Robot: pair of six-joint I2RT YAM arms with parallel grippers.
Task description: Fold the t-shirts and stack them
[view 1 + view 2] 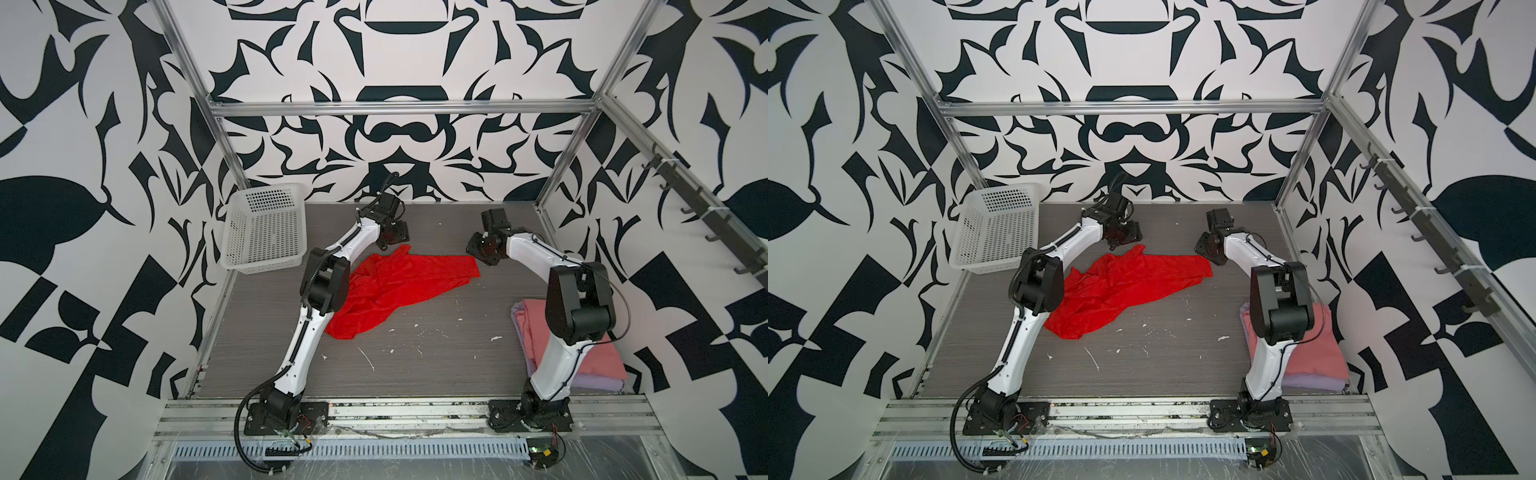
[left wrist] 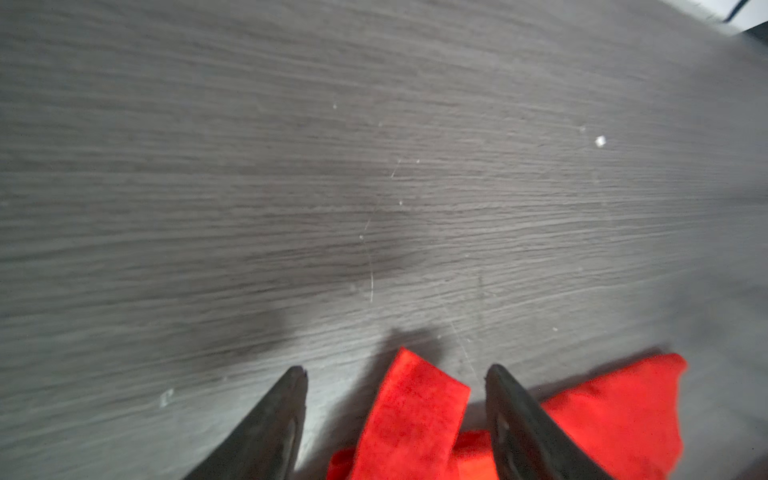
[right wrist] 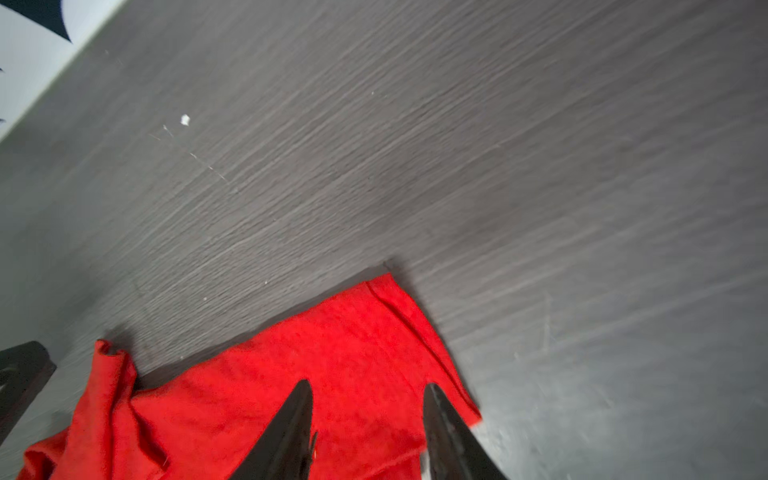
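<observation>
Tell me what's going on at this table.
Two robot arms are working on the crumpled red shirt in the middle. The left gripper stands open around a raised strip of it; the right gripper stands open over its far right corner. Neither has clamped. A pink shirt lies folded on a lavender shirt, near right.

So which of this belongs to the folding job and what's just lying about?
Job: red t-shirt, crumpled mid-table; pink t-shirt folded atop lavender t-shirt, near right.
Lying about: white perforated basket, far left; white flecks on tabletop.
</observation>
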